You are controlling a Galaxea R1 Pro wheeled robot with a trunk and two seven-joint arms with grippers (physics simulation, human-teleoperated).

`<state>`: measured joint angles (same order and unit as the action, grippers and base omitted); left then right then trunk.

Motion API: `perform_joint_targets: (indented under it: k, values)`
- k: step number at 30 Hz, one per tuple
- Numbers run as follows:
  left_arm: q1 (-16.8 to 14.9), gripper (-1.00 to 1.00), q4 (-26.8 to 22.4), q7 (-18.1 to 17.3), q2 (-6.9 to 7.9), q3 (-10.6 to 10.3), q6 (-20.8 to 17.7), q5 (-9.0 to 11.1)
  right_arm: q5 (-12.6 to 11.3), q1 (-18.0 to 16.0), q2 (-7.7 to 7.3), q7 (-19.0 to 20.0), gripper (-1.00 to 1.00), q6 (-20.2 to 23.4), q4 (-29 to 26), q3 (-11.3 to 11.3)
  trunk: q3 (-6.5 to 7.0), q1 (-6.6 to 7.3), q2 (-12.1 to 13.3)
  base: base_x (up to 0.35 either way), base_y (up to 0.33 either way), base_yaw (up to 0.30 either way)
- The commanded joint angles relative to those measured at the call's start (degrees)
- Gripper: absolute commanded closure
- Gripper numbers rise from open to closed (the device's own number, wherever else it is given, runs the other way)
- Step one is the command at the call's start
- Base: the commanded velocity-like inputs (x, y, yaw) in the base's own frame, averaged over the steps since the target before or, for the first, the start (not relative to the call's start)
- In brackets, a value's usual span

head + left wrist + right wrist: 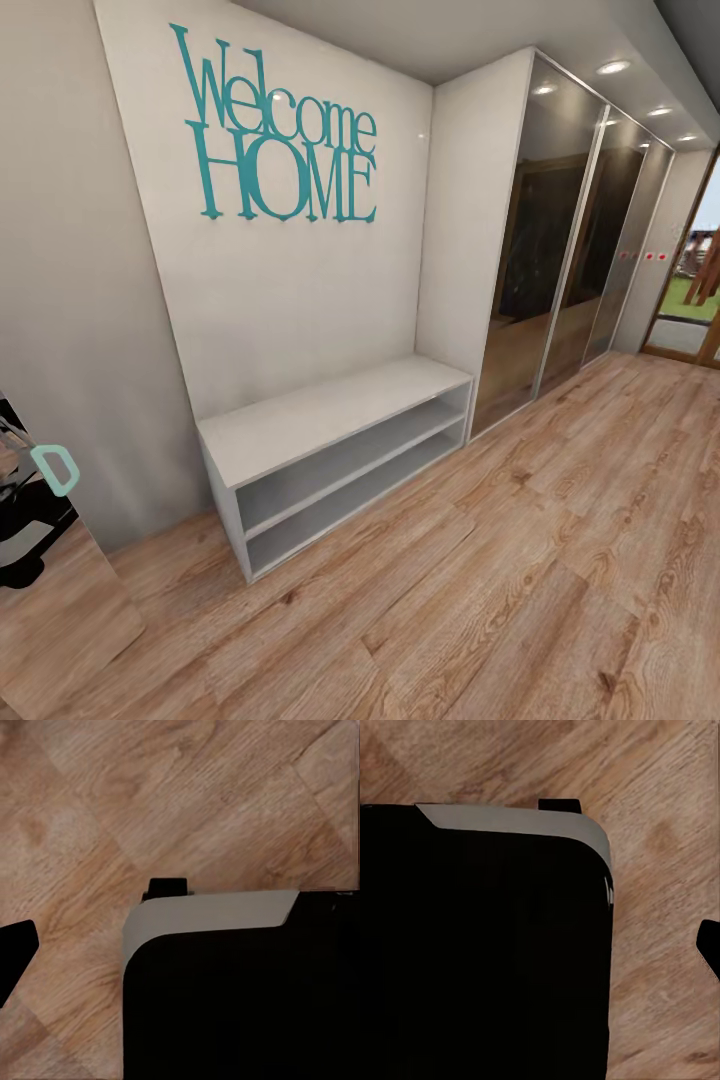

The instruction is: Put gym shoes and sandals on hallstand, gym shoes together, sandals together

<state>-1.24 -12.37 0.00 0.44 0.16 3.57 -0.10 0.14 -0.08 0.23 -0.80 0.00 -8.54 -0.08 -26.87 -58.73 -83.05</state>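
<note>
**On the way through the corridor, no shoes in sight yet**

The head view takes in a stretch of corridor floor point(520, 560), light wood-grain planks running from the lower left toward a glazed door point(695, 300) at the far right edge. Against the wall at centre left stands a plain low grey bench point(330, 455) with two open shelves, both bare, and nothing on its top. It carries no upper shelving, but I judge it is the hallstand the task means. Above it, teal lettering point(280, 130) reads "Welcome HOME"; to its right runs a mirrored wardrobe point(560, 250). At the left edge, a dark reflection of the robot shows beside a teal loop point(55, 468), in what looks like a mirror panel.

Neither gym shoes nor sandals appear anywhere here — so the step in hand looks like travel or search, before any pick. The next move calls for turning or driving until the footwear comes into view, then lowering an arm toward the floor.

The wrist views add what the head view lacks: each looks straight down at planks point(187, 795) past a black, grey-edged body point(487, 945), presumably the robot's own base. They offer no furniture. I cannot tell from either whether the fingers are apart or together; nothing seems held.
</note>
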Motion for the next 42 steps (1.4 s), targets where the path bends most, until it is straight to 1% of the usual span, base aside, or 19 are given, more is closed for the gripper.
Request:
perform_joint_targets:
  k: [1, 3, 4, 8, 13, 15, 16, 17, 19, 21, 27, 42]
  values:
    - [-0.30, -1.00, -0.29, 0.00, 0.02, 0.01, 0.53, -0.02, 0.00, -0.01, 0.01, -0.07, -1.00, 0.00, -0.37, -0.01, -0.06, 0.00, -0.03, 0.000, 0.000, 0.000]
    - [-0.97, -1.00, -0.94, 0.00, 0.05, 0.01, 1.17, 0.00, -0.06, -0.01, -0.01, 0.00, -1.00, 0.00, -1.02, -0.01, -0.06, 0.00, -0.03, 0.000, 0.000, 0.000]
    - [-1.38, -1.00, -22.74, 0.00, 0.06, 0.01, 3.70, 0.00, -0.11, -0.01, -0.02, 0.04, -1.00, 0.00, -10.56, -0.01, -0.06, 0.00, -0.03, 0.000, 0.000, 0.000]
    - [-2.12, -1.00, -22.65, 0.00, 0.04, 0.05, 4.82, 0.19, -0.34, -0.01, -0.08, 0.14, -1.00, 0.00, -10.54, -0.16, -0.06, 0.00, -0.03, 0.000, 0.000, 0.000]
    - [-2.31, -1.00, -22.31, 0.05, -0.02, 0.32, 5.27, 0.54, -0.42, -0.01, -0.10, 0.15, -1.00, -0.05, -10.45, -0.30, -0.06, 0.00, -0.03, 0.000, 0.000, 0.000]
    - [-2.34, -1.00, -22.18, 0.07, -0.08, 1.33, 5.35, 0.67, -0.47, -0.01, -0.10, 0.14, -1.00, -0.07, -10.47, -0.38, -0.06, 0.00, -0.03, 0.000, 0.000, 0.000]
    - [-2.35, -1.00, -22.11, 0.05, -0.15, 3.73, 5.38, 0.72, -0.42, -0.01, -0.11, 0.16, -1.00, -0.08, -10.43, -0.27, -0.06, 0.00, -0.03, 0.000, 0.000, 0.000]
    - [-2.36, -1.00, -22.10, 0.05, -0.16, 4.45, 5.39, 0.72, -0.40, -0.01, -0.12, 0.17, -1.00, -0.09, -10.40, -0.21, -0.06, 0.00, -0.03, 0.000, 0.000, 0.000]
    - [-2.36, -1.00, -22.09, 0.06, -0.21, 5.40, 5.39, 0.75, -0.35, -0.01, -0.14, 0.15, -1.00, -0.09, -10.32, -0.10, -0.06, 0.00, -0.03, 0.000, 0.000, 0.000]
    - [-2.36, -1.00, -21.95, 0.06, -0.23, 5.83, 5.39, 0.73, -0.33, -0.01, -0.11, 0.14, -1.00, -0.09, -10.29, -0.04, -0.06, 0.00, -0.03, 0.000, 0.000, 0.004]
    - [-2.36, -1.00, -21.75, 0.00, -0.21, 6.06, 5.38, 0.66, -0.10, -0.01, 0.01, 0.05, -1.00, -0.09, -10.17, 0.01, -0.20, 0.00, -0.03, 0.000, 0.000, 0.154]
    - [-2.36, -1.00, -21.73, 0.01, -0.21, 6.08, 5.32, 0.63, -0.05, -0.01, 0.03, 0.02, -1.00, -0.09, -10.08, -0.01, -0.87, 0.00, -0.03, 0.000, 0.000, 0.249]
